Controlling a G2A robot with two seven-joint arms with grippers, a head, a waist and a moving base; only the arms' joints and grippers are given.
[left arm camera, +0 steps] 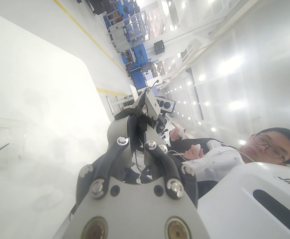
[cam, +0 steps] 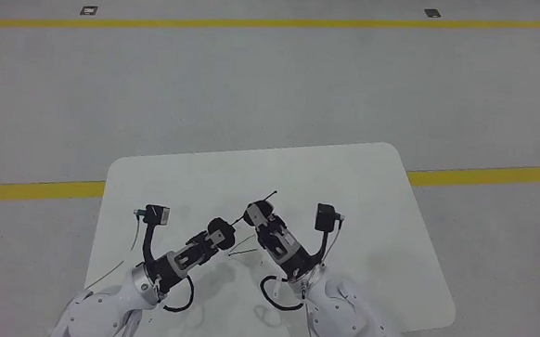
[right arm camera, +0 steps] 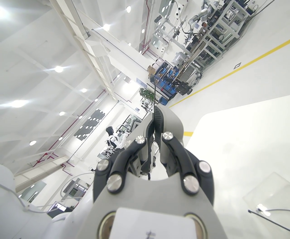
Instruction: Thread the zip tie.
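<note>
Right gripper (cam: 253, 212): jaws pinched tight on the zip tie (right arm camera: 154, 95), held above the table's middle. The tie's head end pokes out toward 1 o'clock.
Left gripper (cam: 220, 228): at 8 o'clock of the right one, the tips close together. Its fingers are pressed together, but I cannot tell whether the tail sits between them.
Risk, missed slot: the strap looks thin and whippy, so a slight misalignment would likely send the tail past the head.
Risk, slip: a sideways push could twist the strap out of the narrow grip.
Risk, knock: the tips are close enough to bump each other.
Surface: white table (cam: 343, 182) with rounded corners. A spare tie (right arm camera: 262, 217) lies beside a clear tray (right arm camera: 269, 192).
Room: pale floor with a yellow line (cam: 260, 23) at 12 o'clock.
</note>
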